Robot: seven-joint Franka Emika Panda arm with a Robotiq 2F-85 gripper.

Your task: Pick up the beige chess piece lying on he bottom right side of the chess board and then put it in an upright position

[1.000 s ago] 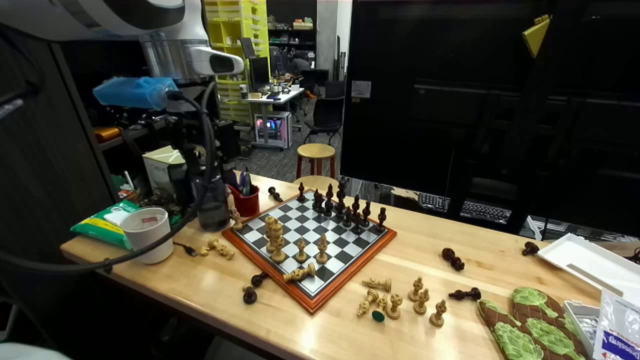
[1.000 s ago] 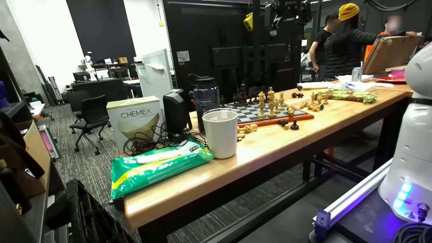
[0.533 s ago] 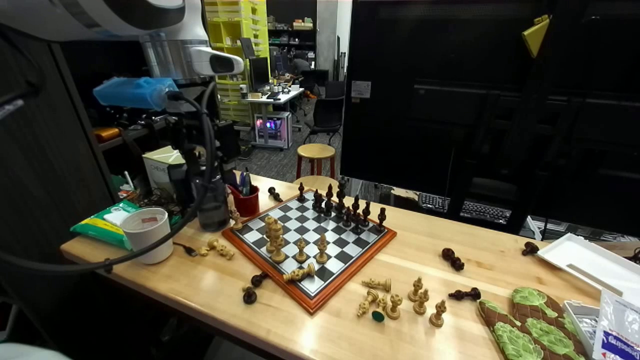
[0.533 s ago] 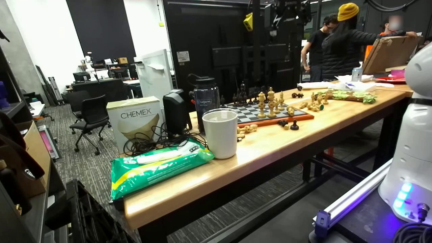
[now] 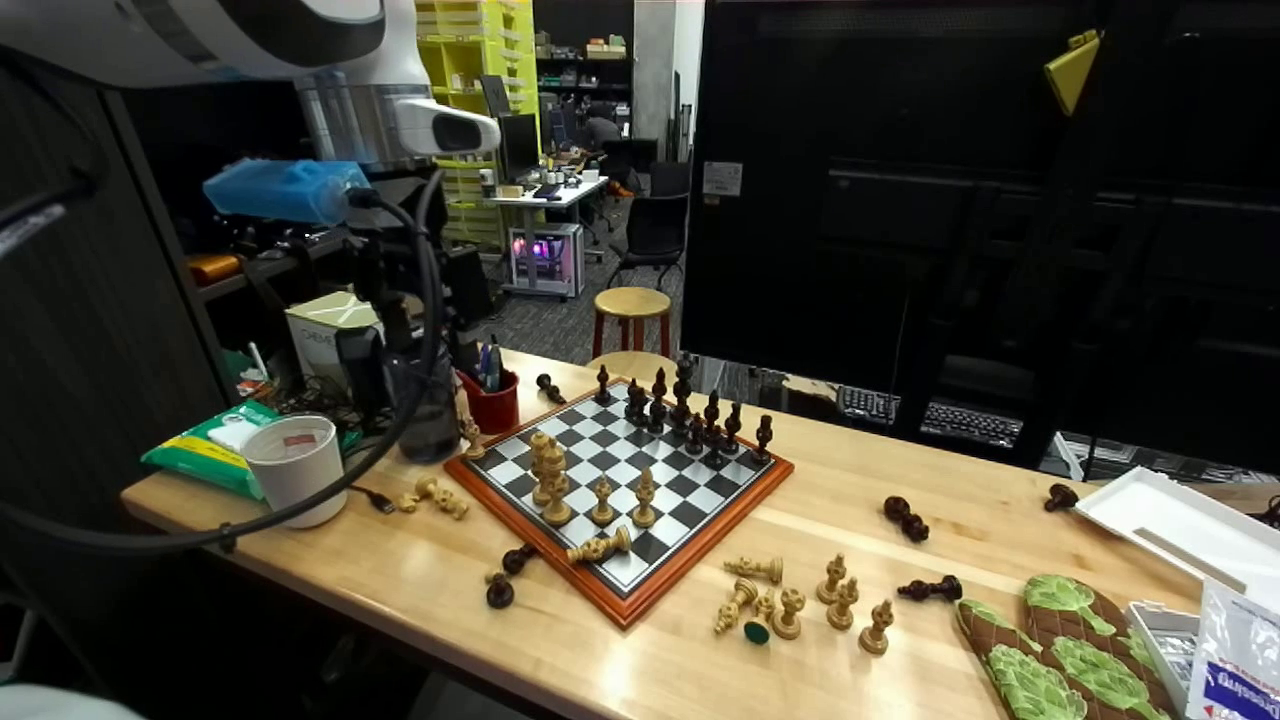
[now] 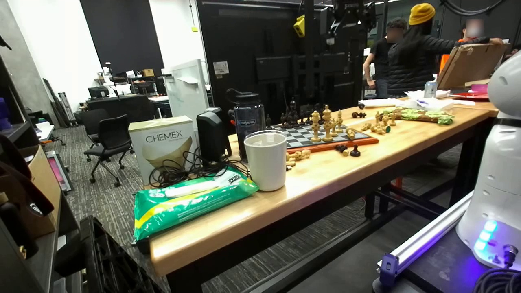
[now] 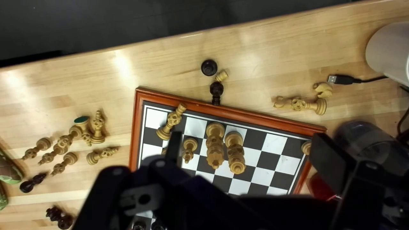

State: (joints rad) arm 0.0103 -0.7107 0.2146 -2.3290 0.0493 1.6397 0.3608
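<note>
The only fresh change worth noting is a small one: against the pictures from half a second ago, the arm has shifted a little toward the board, while the chess pieces show no change in either exterior view. I take this as the approach getting under way, with the actual pick-up not yet begun. In the wrist view the pincer is spread wide, its fingers well apart and grasping nothing. The beige chess piece that the task most likely means lies on its side at a corner of the board, its head reaching over the frame (other beige pieces lie toppled too, but out on the table). It appears just off one fingertip rather than centred in the gap, so more travel sideways seems needed, then a descent and probably a turn to close across the body. A small upright beige piece stands near its base, and a careless descent could knock that over. Standing the piece up remains wholly to be done.
</note>
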